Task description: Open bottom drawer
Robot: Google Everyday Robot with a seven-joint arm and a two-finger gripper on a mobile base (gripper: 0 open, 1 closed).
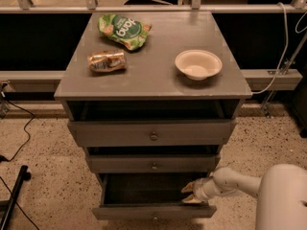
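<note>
1. The bottom drawer (129, 211) is sitting lowest in the grey cabinet (144, 80). It is projecting well forward of the two fronts above, with its dark interior showing.
2. The gripper (190, 194) is hovering at the drawer's right end, just behind the front panel's top edge. Its fingers are drawing together and clasping nothing.
3. The panel's long axis is running side to side, and it is lying just below and ahead of the gripper. Its small round metal knob (154, 217) is sitting away at the panel's centre.
4. Judgement: any further pull is likely going straight outward, square to the panel.
5. The wood is looking matte, flat-faced and square-edged, and the gripper shell is looking pale and smooth.
</note>
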